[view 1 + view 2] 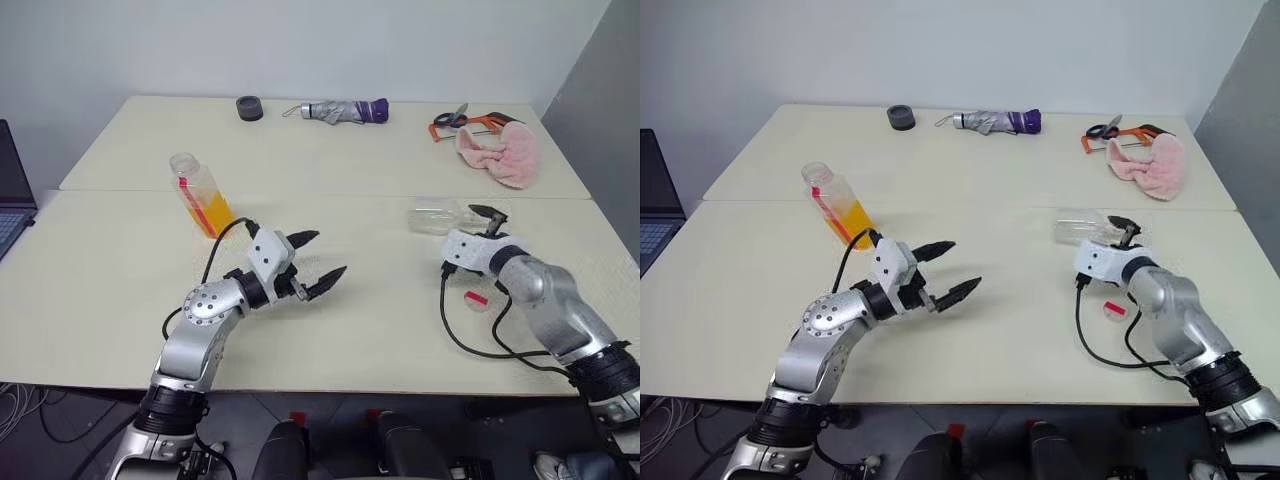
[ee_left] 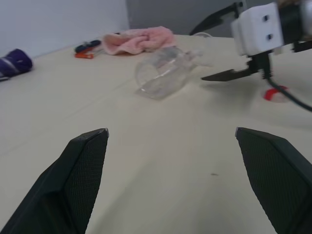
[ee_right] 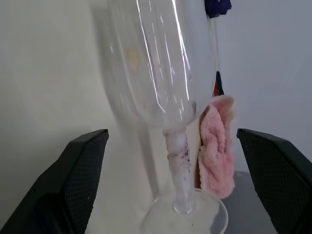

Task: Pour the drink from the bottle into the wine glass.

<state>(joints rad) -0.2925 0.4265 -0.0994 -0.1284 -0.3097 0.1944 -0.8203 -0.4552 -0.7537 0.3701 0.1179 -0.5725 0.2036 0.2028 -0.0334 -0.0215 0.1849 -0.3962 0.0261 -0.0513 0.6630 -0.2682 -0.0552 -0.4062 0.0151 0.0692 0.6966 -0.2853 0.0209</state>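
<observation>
A pale table (image 1: 330, 330) fills the scene. The left gripper (image 1: 318, 265) hovers over its front middle, jaws spread wide and holding nothing. The right gripper (image 1: 492, 222) sits at the right, its 2 fingers equally wide apart, reaching toward the wine glass (image 1: 438, 217), which lies on its side just beyond the fingertips. The bottle (image 1: 200, 194) stands at the left, well apart from the glass, uncapped, the orange drink (image 1: 210, 214) in its lower half. A pink cloth (image 1: 500, 152) and folded umbrella (image 1: 345, 111) lie along the far edge. A small red-and-white cap (image 1: 478, 299) rests beside the right wrist.
</observation>
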